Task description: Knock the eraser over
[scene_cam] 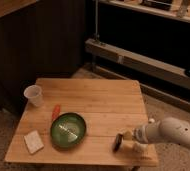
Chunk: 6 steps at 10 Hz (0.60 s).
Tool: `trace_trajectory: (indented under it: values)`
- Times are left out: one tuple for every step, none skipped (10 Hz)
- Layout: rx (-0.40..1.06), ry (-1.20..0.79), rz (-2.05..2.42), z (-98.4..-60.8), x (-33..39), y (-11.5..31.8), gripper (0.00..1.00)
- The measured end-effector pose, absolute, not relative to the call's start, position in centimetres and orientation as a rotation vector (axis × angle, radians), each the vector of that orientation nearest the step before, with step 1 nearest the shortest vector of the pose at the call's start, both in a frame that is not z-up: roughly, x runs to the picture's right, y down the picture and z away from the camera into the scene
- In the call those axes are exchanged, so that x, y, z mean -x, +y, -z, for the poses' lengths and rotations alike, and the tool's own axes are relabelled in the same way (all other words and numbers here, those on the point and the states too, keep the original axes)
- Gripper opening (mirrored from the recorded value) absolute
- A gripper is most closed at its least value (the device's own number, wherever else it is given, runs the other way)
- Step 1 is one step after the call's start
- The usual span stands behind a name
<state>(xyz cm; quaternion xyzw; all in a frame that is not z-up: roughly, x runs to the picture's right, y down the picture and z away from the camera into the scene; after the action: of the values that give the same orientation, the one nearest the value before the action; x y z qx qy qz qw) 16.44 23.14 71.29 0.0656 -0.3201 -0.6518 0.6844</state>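
Note:
The eraser (117,142) is a small black oblong slab near the front right edge of the wooden table (103,102), tilted slightly. My gripper (129,140) comes in from the right on a white arm (173,135) and holds the eraser above the table.
A green bowl (68,130) sits front centre with an orange-red item (55,111) at its upper left. A white cup (33,95) stands at the left edge. A pale flat block (34,141) lies at the front left corner. Dark shelving (138,55) stands behind the table.

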Motion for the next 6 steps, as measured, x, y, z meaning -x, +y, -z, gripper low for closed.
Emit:
trace_trajectory:
  values:
    - [-0.149,-0.718,1.464,-71.4,-16.2,23.0,0.13]
    - [-0.151,-0.716,1.466,-71.6,-15.9,22.9,0.13]
    - [-0.151,-0.714,1.465,-71.7,-15.9,22.9,0.13]
    - [-0.152,-0.712,1.468,-71.7,-15.7,22.8,0.13]
    - [-0.154,-0.711,1.472,-71.8,-15.3,22.6,0.13]
    - [-0.155,-0.711,1.476,-71.9,-14.7,22.4,0.13]
